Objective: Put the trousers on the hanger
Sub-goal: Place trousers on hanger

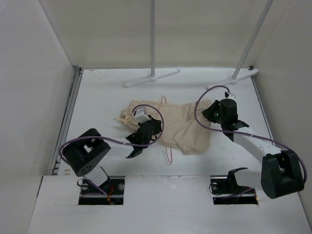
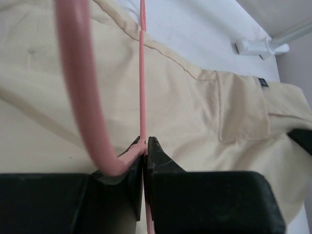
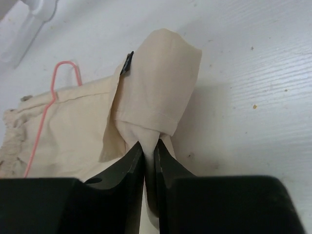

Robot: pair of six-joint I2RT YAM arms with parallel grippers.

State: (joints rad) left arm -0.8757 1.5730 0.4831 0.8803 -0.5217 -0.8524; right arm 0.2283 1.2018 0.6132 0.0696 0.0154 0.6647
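The beige trousers lie crumpled in the middle of the table. The thin pink hanger lies across them, one corner at the far edge of the cloth and the other poking out at the near edge. My left gripper is shut on the base of the hanger's hook, over the left part of the cloth. At the trousers' right end, my right gripper is shut on a pinched fold of the trousers, lifting a hemmed end with a small dark tag.
Two grey-white rack poles rise from feet at the back of the table. White walls close in the left, right and far sides. Purple cables loop over both arms.
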